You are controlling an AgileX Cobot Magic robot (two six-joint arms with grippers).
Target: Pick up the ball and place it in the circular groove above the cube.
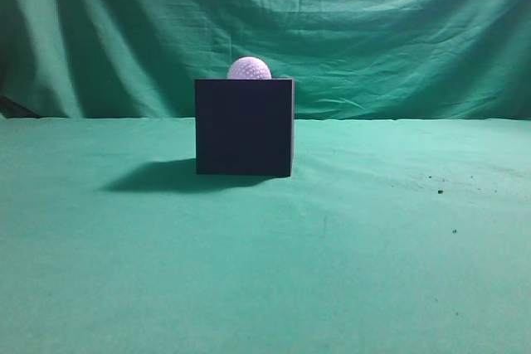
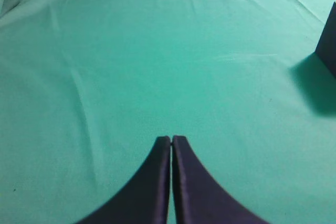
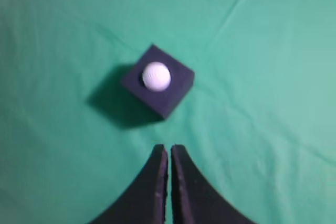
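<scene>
The white dimpled ball (image 1: 249, 69) rests on top of the dark navy cube (image 1: 244, 128) in the middle of the green cloth. From above in the right wrist view the ball (image 3: 156, 76) sits in the cube's top face (image 3: 176, 85). My right gripper (image 3: 169, 149) is shut and empty, high above the cloth, short of the cube. My left gripper (image 2: 171, 140) is shut and empty over bare cloth; only a corner of the cube (image 2: 328, 40) shows at that view's right edge. Neither arm shows in the exterior view.
Green cloth (image 1: 348, 254) covers the table and hangs as a backdrop (image 1: 373, 31). The cube casts a shadow (image 1: 153, 176) to its left. A few dark specks (image 1: 440, 191) lie on the cloth at the right.
</scene>
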